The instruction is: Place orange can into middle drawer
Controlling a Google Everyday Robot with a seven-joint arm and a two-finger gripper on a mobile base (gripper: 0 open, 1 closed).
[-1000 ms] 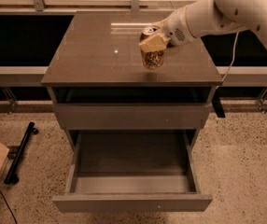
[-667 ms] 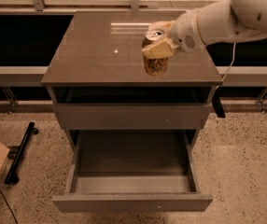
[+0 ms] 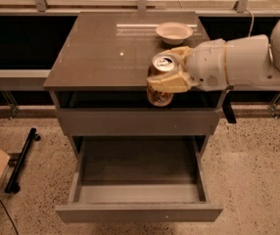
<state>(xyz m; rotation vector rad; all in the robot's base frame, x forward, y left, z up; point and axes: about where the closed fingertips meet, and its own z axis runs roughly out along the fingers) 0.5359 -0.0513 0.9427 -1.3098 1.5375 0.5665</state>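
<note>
white bowl [image 3: 174, 32] on cabinet top [image 3: 105, 58]; black bar [image 3: 22, 158] on floor.

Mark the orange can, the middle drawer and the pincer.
orange can [image 3: 163, 62], camera view, silver top.
middle drawer [image 3: 139, 213], camera view, front panel.
pincer [image 3: 160, 72], camera view, between fingertips, clamping the can over the cabinet [image 3: 110, 58] front edge.

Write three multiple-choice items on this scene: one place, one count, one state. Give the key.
1. The white bowl sits: A on the cabinet top; B on a chair; C in a sink.
2. Drawers pulled out: A none; B one; C three.
3. The gripper is: A open, holding nothing; B shut on the orange can; C shut on a spoon.
Key: 1 A, it rests at the top's back right. 2 B, only the middle drawer is open. 3 B, the fingers wrap the can at the cabinet's front edge.
</note>
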